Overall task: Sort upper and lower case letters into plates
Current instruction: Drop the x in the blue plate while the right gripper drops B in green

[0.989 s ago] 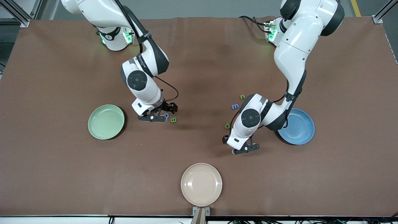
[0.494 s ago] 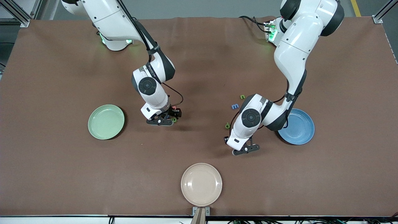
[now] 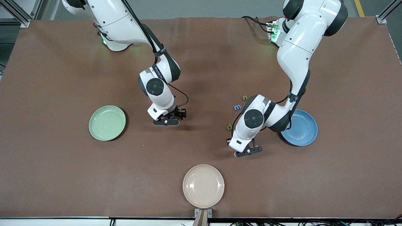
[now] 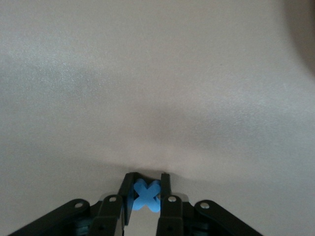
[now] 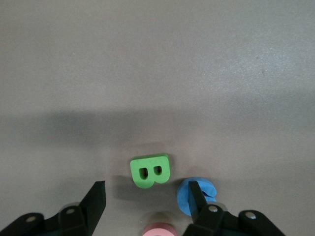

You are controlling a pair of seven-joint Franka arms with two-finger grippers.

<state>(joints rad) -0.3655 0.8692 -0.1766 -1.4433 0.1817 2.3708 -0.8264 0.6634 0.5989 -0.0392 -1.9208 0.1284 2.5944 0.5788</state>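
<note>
Gripping a blue letter x with the left pincer; right pincer wide above a green B.

Front view: left pincer (image 3: pixel 244 153) is low over the surface (image 3: pixel 62 175), beside the blue plate (image 3: pixel 301 130); right pincer (image 3: pixel 168 121) is near the green plate (image 3: pixel 107 122). Left wrist view: fingers (image 4: pixel 126 194) clamp the blue letter x (image 4: pixel 146 195). Right wrist view: the spread fingers (image 5: pixel 96 199) flank the green B (image 5: pixel 149 170), a blue letter (image 5: pixel 189 195) and a pink letter (image 5: pixel 160 229).

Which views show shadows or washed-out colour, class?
Front view: soft dark shadows lie on the brown table under both arms. Left wrist view: table looks pale, washed-out; blue x letter sharp. Right wrist view: a shadow band crosses above the green B.
</note>
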